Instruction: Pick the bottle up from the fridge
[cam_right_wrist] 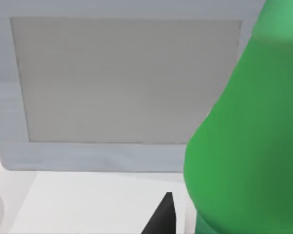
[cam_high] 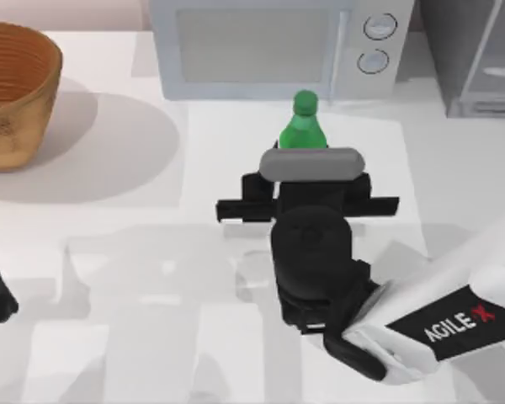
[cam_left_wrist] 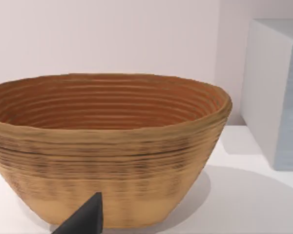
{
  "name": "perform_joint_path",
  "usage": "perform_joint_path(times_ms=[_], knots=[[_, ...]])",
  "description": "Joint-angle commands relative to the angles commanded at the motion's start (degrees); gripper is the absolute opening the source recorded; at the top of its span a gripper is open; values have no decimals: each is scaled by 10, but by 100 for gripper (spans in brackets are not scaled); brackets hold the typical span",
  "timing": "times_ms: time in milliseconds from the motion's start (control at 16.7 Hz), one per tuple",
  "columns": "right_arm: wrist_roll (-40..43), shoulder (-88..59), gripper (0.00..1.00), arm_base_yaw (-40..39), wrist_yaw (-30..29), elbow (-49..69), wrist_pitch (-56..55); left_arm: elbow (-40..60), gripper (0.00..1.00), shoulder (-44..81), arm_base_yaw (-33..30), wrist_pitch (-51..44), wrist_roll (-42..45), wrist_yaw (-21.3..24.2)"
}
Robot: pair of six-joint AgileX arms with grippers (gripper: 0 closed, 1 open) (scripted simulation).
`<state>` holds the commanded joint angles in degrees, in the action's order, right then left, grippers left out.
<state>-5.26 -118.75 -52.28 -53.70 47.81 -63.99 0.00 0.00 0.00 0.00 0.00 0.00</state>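
Top view: the bottle (cam_high: 304,126) stands upright on the white table (cam_high: 109,252), upper centre of the frame, just in front of the microwave (cam_high: 269,46) and well apart from the fridge (cam_high: 475,55), which sits in the upper right corner. Green cap and sloping green shoulders visible; the lower body is hidden behind the grey wrist-camera bar of the right arm. The right gripper (cam_high: 307,172) is directly below the bottle in the frame, the arm running in from the lower right; its fingers are covered by the arm's own housing, so whether it is released or clenched on the bottle I cannot tell. Right wrist view: bottle (cam_right_wrist: 246,131) very close, at the right of the frame, microwave door (cam_right_wrist: 127,80) behind it, one dark fingertip (cam_right_wrist: 162,219) at the bottom edge just beside the bottle. Left arm parked at the left edge, mid-height; a wicker basket (cam_high: 13,88) sits in the upper left corner. Left wrist view: basket (cam_left_wrist: 105,151) close ahead, one dark fingertip (cam_left_wrist: 85,219) at the bottom edge; claw state not discernible.
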Motion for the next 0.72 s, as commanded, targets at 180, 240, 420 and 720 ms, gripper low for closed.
perform_joint_path(times_ms=[180,240,420,720], knots=[[5,-42,0,26,26,28,-24,0,100,0,0,0,0,0],[6,-45,0,29,30,32,-28,0,100,0,0,0,0,0],[6,-45,0,29,30,32,-28,0,100,0,0,0,0,0],[6,-45,38,29,30,32,-28,0,100,0,0,0,0,0]])
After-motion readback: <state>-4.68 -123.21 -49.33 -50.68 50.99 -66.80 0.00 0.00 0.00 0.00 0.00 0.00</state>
